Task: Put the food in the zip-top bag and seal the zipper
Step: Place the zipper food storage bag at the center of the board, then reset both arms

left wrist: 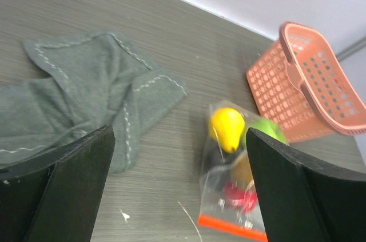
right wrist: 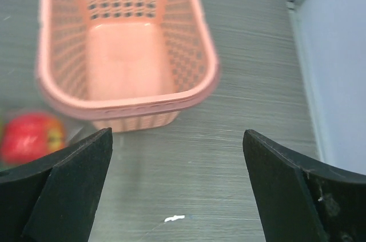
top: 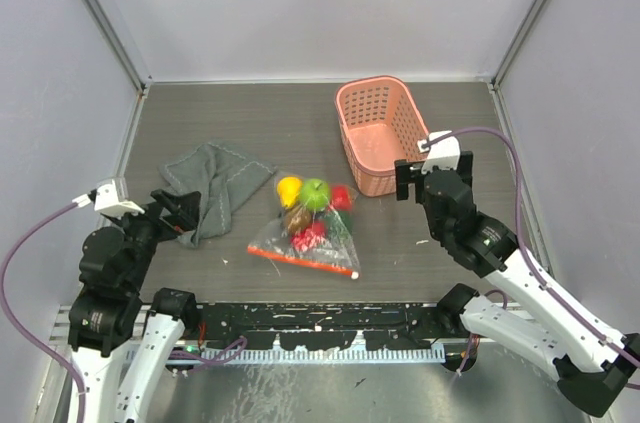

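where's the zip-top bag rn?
Top view: the zip-top bag lies mid-table, right of the grey cloth and below-left of the pink basket, its zipper edge facing the arms.

Worktop [top: 250,113] under me is dark grey-brown, streaked with fine grain. The cloth [top: 215,183] reads grey-green, with pale stitching tracing its hems. The basket [top: 372,183] is salmon pink, punched with a grid of little holes. The zip-top bag [top: 325,248] is clear, its zipper [top: 300,260] red-orange with a white slider [top: 354,274]. Through the plastic I see a yellow piece [top: 289,188], a green piece [top: 316,193], a red piece [top: 342,197] and a brown piece [top: 297,218]. My left gripper [left wrist: 178,133] and right gripper [right wrist: 177,133] are both matte black.
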{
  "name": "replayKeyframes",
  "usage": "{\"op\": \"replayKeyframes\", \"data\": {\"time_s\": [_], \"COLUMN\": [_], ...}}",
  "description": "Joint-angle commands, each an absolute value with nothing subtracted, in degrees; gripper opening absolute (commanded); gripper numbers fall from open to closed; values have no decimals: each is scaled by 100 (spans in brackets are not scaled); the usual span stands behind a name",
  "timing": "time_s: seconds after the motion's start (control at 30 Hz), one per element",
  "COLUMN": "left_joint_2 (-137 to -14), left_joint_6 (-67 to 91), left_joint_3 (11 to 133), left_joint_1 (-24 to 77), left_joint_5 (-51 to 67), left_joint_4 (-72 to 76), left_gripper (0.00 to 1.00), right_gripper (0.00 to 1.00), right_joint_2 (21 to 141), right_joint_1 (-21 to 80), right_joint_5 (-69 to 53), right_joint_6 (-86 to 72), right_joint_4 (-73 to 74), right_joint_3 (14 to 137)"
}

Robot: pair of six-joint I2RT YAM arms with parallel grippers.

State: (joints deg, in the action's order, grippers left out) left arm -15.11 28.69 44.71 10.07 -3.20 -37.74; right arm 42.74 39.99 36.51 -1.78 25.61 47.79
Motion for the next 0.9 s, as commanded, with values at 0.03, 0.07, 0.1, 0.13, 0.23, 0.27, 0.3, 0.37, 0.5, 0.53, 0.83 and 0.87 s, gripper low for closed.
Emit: {"op": "replayKeyframes", "data": {"time_s": [0.03,0.07,0.1,0.13,0.23,0.27,0.3,0.37,0.5,0.53,0.83,0.87], "left_joint_2": [-1501,-1483,-1463,-1441,-1357,-1335,-1312,-1288,-1333,-1336,-1344,-1345], "left_joint_6": [2382,2362,2356,2352,2360,2360,2373,2392,2384,2384,2330,2321], "left_joint_3": [4938,4924,4890,4829,4583,4501,4406,4268,4184,4176,4140,4140], "left_joint_1": [1020,1018,1019,1017,1019,1020,1020,1015,1019,1019,1018,1013], "left_joint_5": [-1343,-1407,-1469,-1516,-1563,-1557,-1549,-1517,-1507,-1511,-1439,-1427], "left_joint_4": [-4060,-4069,-4063,-4043,-3977,-3939,-3907,-3866,-3865,-3873,-3828,-3824], "left_gripper": [98,98,98,98,98,98,98,98,98,98,98,98], "right_gripper": [100,100,100,100,100,100,100,100,100,100,100,100], "right_joint_2": [4052,4018,3964,3902,3642,3533,3425,3215,2911,2854,2699,2703], "right_joint_1": [3964,3966,3964,3964,3965,3965,3970,3968,3965,3964,3964,3965], "right_joint_5": [5539,5620,5677,5727,5763,5686,5612,5548,5533,5512,5300,5284], "right_joint_6": [-583,-640,-686,-750,-846,-852,-849,-851,-825,-816,-763,-749], "right_joint_4": [1993,1995,1992,1990,1843,1799,1763,1676,1594,1573,1500,1495], "right_joint_3": [4589,4524,4466,4387,4186,4142,4094,4006,3911,3897,3917,3921]}}
